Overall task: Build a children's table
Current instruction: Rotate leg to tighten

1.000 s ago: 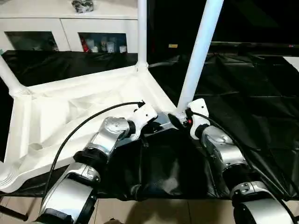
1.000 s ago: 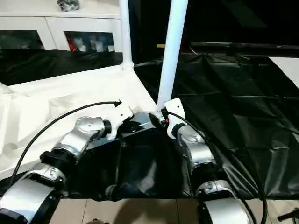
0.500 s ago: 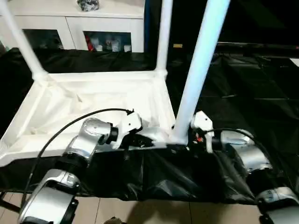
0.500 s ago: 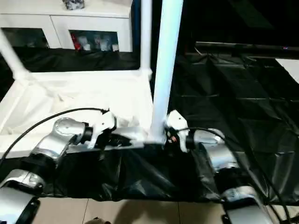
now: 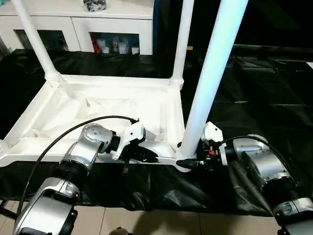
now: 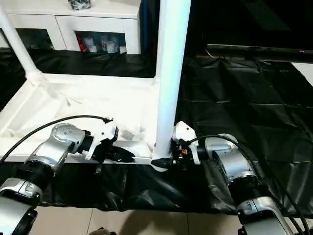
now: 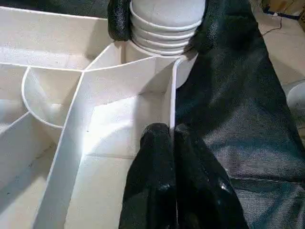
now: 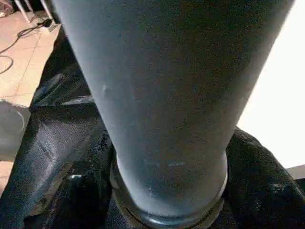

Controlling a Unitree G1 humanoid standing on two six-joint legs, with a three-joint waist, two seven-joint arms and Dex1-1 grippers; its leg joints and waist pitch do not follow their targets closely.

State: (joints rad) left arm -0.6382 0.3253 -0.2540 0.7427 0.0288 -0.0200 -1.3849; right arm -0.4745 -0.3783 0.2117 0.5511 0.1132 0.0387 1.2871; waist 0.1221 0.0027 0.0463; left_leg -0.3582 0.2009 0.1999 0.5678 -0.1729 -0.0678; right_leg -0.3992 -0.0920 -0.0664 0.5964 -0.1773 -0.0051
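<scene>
The children's table lies upside down on black cloth, its white ribbed tabletop (image 5: 98, 105) facing up. Three white legs stand in corner sockets: far left (image 5: 34, 39), far right (image 5: 182, 44) and near right (image 5: 208, 88). My left gripper (image 5: 149, 156) is shut on the thin near rim wall (image 7: 172, 95) of the tabletop, close to the near-right socket. My right gripper (image 5: 188, 162) reaches in from the right, and its black fingers (image 7: 119, 19) hug both sides of the ribbed foot of the near-right leg (image 8: 167, 95).
A white cabinet with glass doors (image 5: 78, 24) stands behind the work surface. Black cloth (image 5: 264, 88) covers the surface to the right. The surface's near edge drops to tiled floor (image 5: 146, 223). A black cable (image 5: 73, 132) arcs over my left forearm.
The table has swung round on the black cloth. My right gripper's fingers have narrowed around the foot of the near-right leg. My left gripper stays on the rim.
</scene>
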